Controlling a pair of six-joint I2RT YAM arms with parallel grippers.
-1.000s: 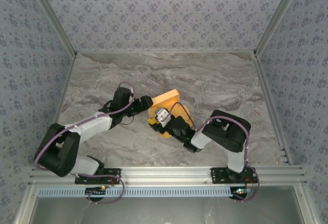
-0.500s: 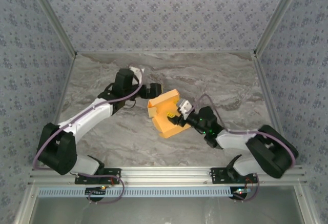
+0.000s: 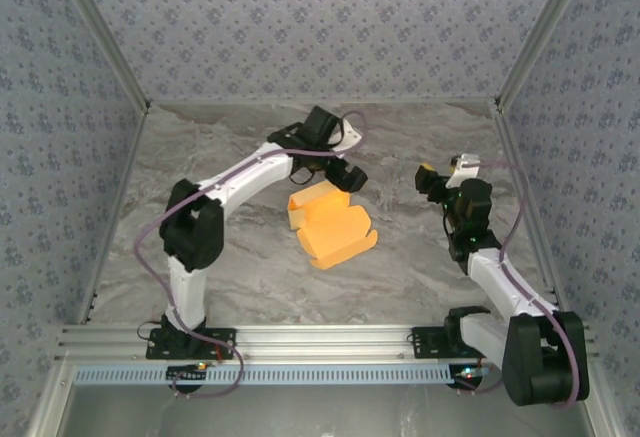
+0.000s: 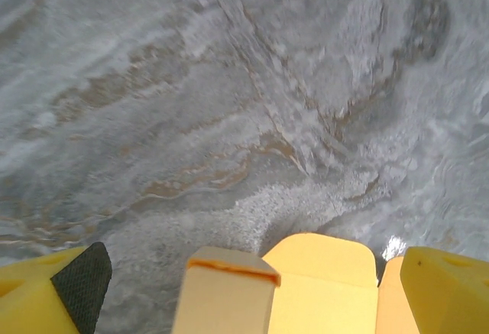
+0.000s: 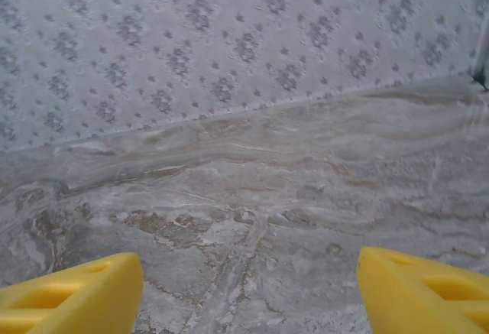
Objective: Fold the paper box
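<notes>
walls (image 3: 320, 27): blue-grey flowery wallpaper on three sides of your workspace, with metal rails down the corners.
table (image 3: 200, 157): grey marble-look top, brownish veins running through it.
left arm (image 3: 240, 172): yours reaches way out from its base, white link angled up and right toward the middle of the table, with a purple cable looping along it.
right arm (image 3: 500, 277): stays on its own side, forearm going up along the right part of the table.
box (image 3: 335, 232): orange-yellow card sitting mid-table between your two arms, only partly folded. One wall stands up on its left and far side, and a wavy-edged flap lies flat toward the near right. In the left wrist view you're looking at a pale upright flap with an orange top edge, and a rounded flap right beside it.
left claw (image 4: 252, 273): spread apart, clamped on nothing. It sits right over the box's far edge, so the card flaps poke up between the yellow fingers. One finger has a black pad (image 4: 80, 277). Can't tell whether anything's actually touching the card.
right claw (image 5: 249, 273): also spread wide with nothing in it. It's well off to the right of the box, aimed at the back wall, with bare marble between the two yellow fingers.
</notes>
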